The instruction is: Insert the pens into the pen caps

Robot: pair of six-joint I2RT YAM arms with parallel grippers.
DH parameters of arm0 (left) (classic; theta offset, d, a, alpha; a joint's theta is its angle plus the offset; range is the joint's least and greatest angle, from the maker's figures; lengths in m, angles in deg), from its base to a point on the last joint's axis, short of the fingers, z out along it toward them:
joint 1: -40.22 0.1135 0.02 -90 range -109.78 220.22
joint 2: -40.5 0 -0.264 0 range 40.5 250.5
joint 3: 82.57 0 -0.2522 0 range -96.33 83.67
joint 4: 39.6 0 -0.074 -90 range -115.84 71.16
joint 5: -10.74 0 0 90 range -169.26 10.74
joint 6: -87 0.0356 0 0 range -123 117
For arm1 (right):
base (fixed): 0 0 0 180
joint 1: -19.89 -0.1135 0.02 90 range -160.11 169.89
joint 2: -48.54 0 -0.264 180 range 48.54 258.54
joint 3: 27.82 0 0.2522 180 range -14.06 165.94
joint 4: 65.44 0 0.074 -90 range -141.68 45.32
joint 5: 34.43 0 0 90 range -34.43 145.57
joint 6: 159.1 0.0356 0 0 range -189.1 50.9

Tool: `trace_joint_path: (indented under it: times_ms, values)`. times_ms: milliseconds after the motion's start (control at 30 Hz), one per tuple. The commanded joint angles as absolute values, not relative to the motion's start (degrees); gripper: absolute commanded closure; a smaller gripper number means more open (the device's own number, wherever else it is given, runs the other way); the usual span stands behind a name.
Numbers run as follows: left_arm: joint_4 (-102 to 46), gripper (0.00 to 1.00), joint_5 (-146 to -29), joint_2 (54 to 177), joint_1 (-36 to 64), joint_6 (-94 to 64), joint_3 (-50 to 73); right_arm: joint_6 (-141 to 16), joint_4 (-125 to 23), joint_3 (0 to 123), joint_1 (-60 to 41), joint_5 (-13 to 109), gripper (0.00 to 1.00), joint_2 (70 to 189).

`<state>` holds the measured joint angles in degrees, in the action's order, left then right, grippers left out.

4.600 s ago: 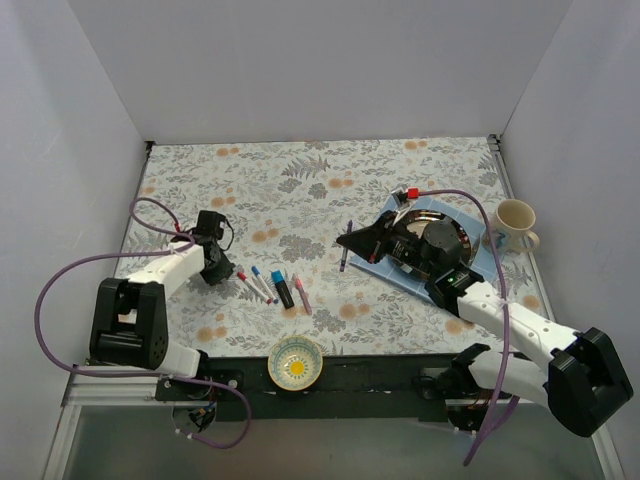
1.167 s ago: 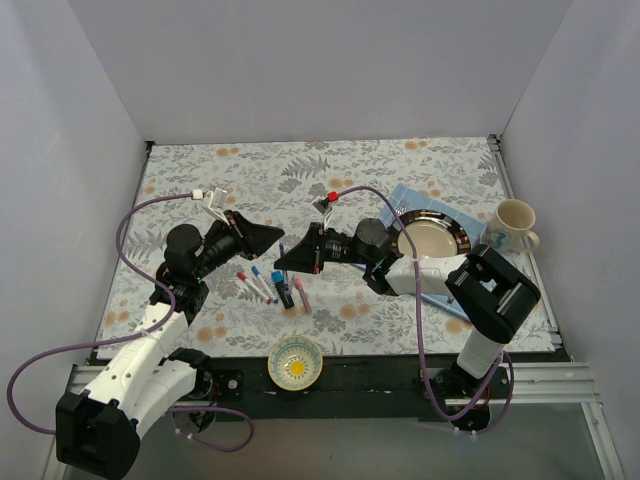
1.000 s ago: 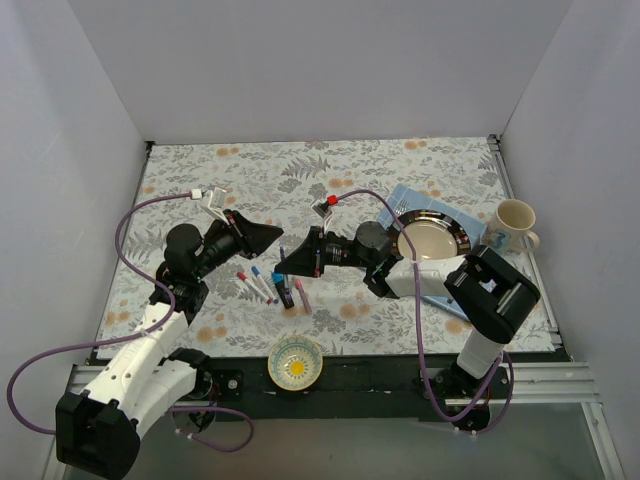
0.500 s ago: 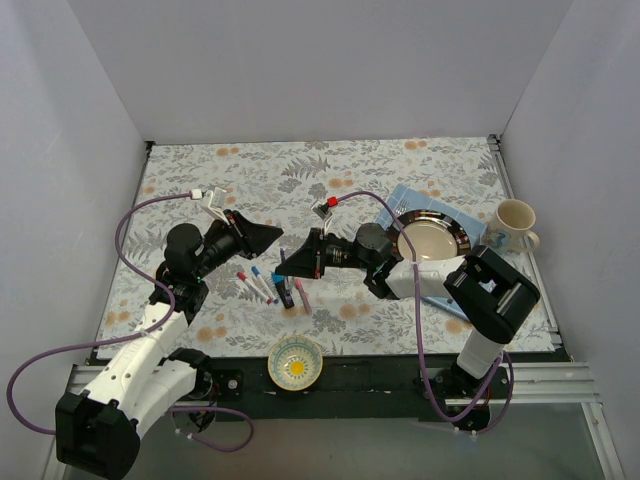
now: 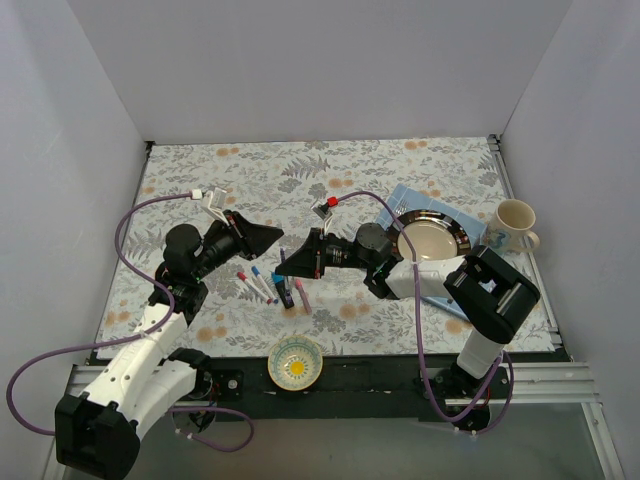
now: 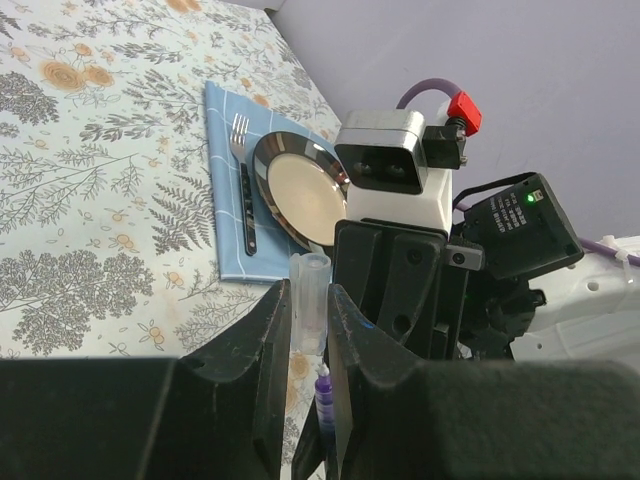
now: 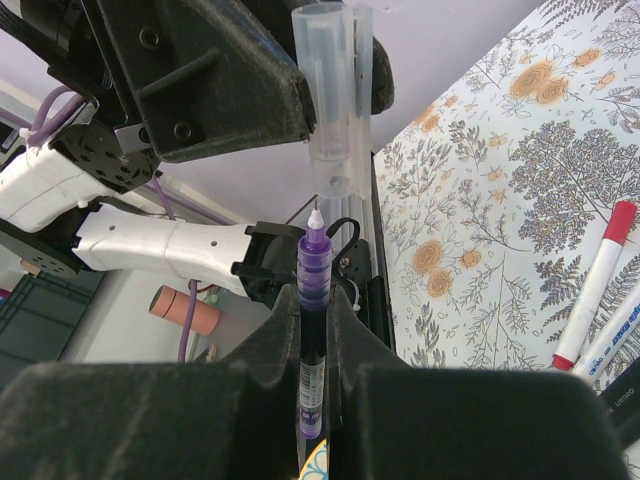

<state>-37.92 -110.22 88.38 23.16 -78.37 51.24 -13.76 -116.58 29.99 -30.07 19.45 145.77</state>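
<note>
Pen (image 7: 313,262) pinched in right gripper (image 7: 313,312) points its tip at clear cap (image 7: 331,110) pinched by left gripper (image 6: 308,300), axes in line.

My left hand (image 6: 308,303) is rough, matt black plastic. The cap (image 6: 311,272) in it is clear, frosty plastic. My right hand (image 7: 313,306) has a smooth, shiny purple plastic pen (image 7: 315,252). The plate (image 6: 300,195) is shiny metal, on soft blue cloth (image 6: 223,232).
</note>
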Motion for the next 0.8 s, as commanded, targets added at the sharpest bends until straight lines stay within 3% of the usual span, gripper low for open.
trace_joint_path:
  times_ms: [0, 767]
  values:
    - [-38.5, 1.0, -111.8, 87.0, 22.9, -77.7, 50.5, -14.3, -118.8, 31.6, -30.3, 20.1, 0.99, 145.5]
    - [-38.3, 1.0, -112.6, 86.5, 22.9, -77.8, 51.1, -14.4, -118.1, 31.6, -29.2, 20.4, 0.99, 144.7]
